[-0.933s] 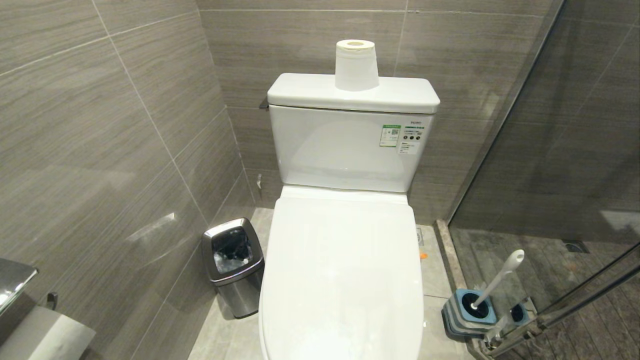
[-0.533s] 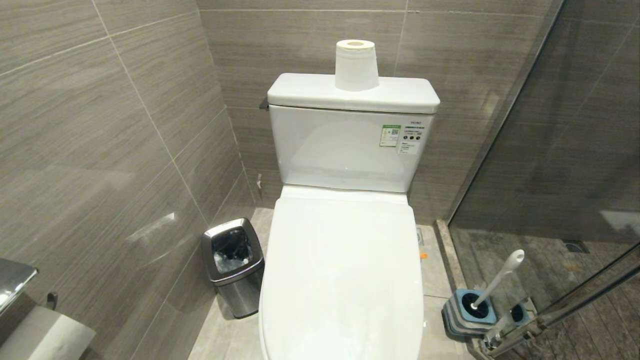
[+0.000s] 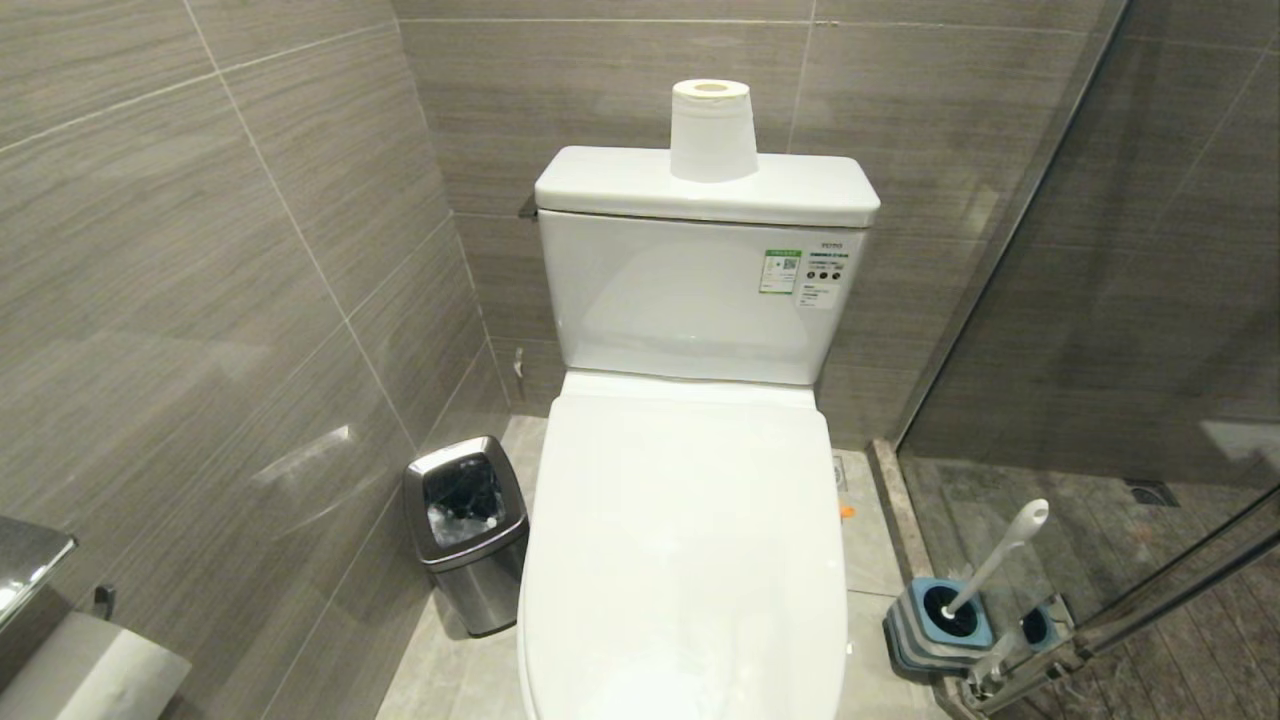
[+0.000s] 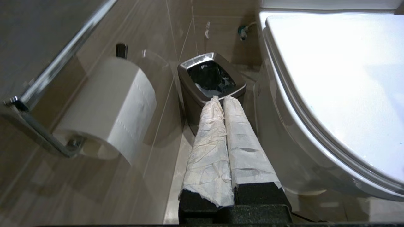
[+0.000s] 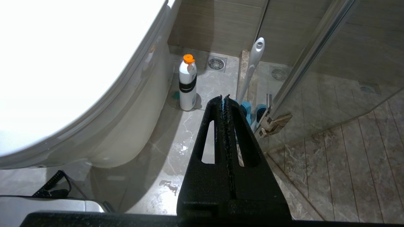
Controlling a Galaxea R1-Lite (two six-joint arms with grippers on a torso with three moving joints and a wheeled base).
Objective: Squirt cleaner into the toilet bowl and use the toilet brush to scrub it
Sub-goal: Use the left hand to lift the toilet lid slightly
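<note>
The white toilet (image 3: 700,300) has its lid (image 3: 690,540) down, so the toilet bowl is hidden. The toilet brush (image 3: 1000,555) leans in its blue-grey holder (image 3: 935,625) on the floor to the right; only its white handle (image 5: 252,69) shows. A white cleaner bottle with an orange cap (image 5: 187,85) stands on the floor beside the toilet base. My left gripper (image 4: 220,98), wrapped in white paper, is shut and empty, low between the wall and the toilet. My right gripper (image 5: 223,97) is shut and empty, above and short of the holder (image 5: 244,108). Neither arm shows in the head view.
A steel bin (image 3: 468,530) stands left of the toilet, against the tiled wall. A paper roll (image 3: 712,130) sits on the tank and another roll (image 4: 110,107) hangs on the left wall. The glass shower door (image 3: 1100,300) and its hinge (image 5: 274,123) close off the right.
</note>
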